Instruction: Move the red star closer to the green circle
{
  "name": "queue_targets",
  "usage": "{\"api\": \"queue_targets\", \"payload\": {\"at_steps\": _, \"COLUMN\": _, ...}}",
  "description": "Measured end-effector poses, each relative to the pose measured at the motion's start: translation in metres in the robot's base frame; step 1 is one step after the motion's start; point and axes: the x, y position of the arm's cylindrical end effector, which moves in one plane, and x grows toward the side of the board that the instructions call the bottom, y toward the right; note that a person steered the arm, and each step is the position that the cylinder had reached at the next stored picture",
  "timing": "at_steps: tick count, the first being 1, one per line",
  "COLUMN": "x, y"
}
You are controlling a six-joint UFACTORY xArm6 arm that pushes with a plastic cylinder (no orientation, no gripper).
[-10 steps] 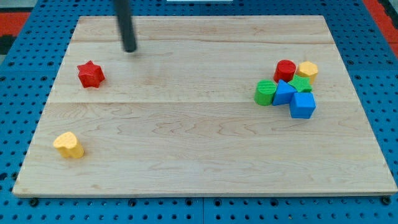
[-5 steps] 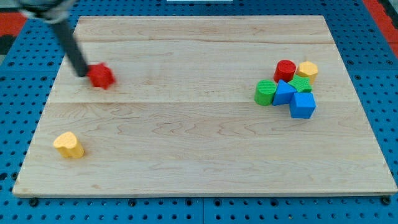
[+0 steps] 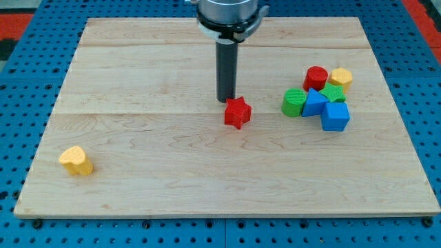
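Observation:
The red star lies near the middle of the wooden board. My tip stands just above and slightly left of the star, touching or nearly touching its upper left edge. The green circle lies to the star's right, at the left end of a cluster of blocks. About a block's width of bare board separates the star from the green circle.
The cluster at the view's right holds a red cylinder, a yellow block, a second green block, a blue block and a blue cube. A yellow heart lies at the lower left.
The red star has slid from the board's upper left to near the middle, rightwards and a little down. My tip has moved right with it, from the star's left to just above it.

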Motion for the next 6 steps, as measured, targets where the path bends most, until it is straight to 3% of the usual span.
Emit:
{"api": "queue_targets", "payload": {"at_steps": 3, "x": -0.034, "y": -0.006}}
{"api": "queue_targets", "payload": {"at_steps": 4, "x": 0.001, "y": -0.012}}
{"api": "queue_targets", "payload": {"at_steps": 5, "x": 0.061, "y": 0.008}}
{"api": "queue_targets", "payload": {"at_steps": 6, "x": 0.064, "y": 0.054}}
